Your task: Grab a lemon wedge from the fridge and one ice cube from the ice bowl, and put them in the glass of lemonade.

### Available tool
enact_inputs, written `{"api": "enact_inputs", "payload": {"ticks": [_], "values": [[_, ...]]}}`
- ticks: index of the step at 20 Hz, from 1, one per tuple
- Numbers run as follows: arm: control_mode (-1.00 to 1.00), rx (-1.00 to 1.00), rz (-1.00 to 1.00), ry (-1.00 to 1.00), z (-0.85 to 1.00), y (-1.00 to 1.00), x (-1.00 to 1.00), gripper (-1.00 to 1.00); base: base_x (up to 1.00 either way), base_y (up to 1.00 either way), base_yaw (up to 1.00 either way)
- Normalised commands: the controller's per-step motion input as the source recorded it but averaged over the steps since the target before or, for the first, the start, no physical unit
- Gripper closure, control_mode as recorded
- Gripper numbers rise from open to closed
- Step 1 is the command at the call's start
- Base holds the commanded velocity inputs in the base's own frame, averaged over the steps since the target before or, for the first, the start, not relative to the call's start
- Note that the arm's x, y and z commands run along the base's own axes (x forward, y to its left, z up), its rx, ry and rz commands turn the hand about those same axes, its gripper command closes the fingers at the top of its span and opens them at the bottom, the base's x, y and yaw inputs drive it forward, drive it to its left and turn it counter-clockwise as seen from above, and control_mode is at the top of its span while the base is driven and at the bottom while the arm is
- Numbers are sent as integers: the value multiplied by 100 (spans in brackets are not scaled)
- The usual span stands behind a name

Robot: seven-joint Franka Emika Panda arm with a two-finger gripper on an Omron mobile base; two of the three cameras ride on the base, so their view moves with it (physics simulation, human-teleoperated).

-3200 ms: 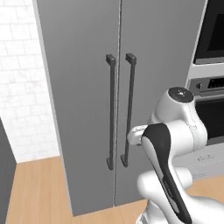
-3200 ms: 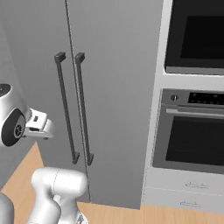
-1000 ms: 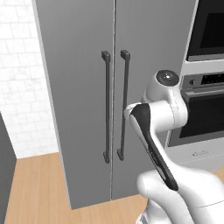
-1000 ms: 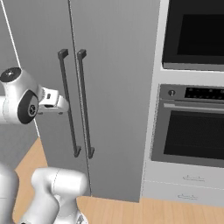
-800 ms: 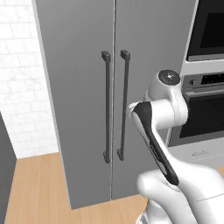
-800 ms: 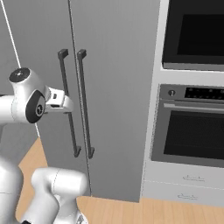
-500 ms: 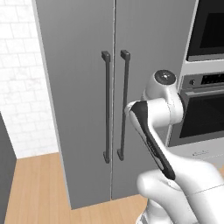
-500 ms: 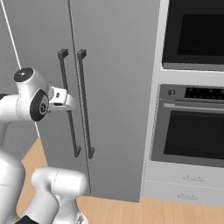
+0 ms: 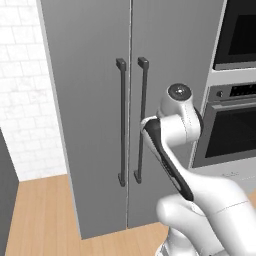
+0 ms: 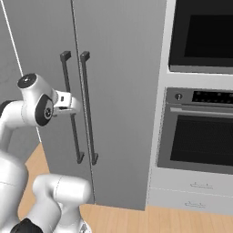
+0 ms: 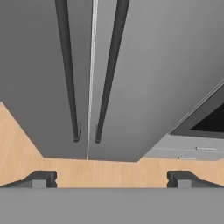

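The fridge (image 9: 90,100) stands with both grey doors closed, its two dark bar handles (image 9: 121,122) side by side at the middle seam. My gripper (image 10: 77,106) hovers open and empty just in front of the handles at mid height. In the hand view the gripper (image 11: 111,179) looks down along the left handle (image 11: 68,70) and right handle (image 11: 109,70), its fingertips (image 11: 41,179) spread wide apart. The lemon wedge, the ice bowl and the glass of lemonade are out of view.
A black built-in oven (image 10: 200,136) with a second dark window above it (image 10: 202,36) fills the wall right of the fridge (image 10: 118,91), with a white drawer (image 10: 195,186) below. Wooden floor (image 9: 40,210) and a white tiled wall (image 9: 25,100) lie to the left.
The hand has risen and moved closer to the fridge handles. The jaws stay open and the doors stay closed.
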Motion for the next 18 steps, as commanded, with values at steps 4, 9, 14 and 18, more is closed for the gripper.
{"api": "enact_inputs", "payload": {"ticks": [4,9,14,18], "values": [[-100,-3,0,-9,0,0,14,-100,0,0,0],[-100,8,0,-2,38,-4,30,-100,0,0,0],[-100,12,0,0,38,-18,55,-100,0,0,0],[-100,0,0,0,-9,0,65,-100,0,0,0]]}}
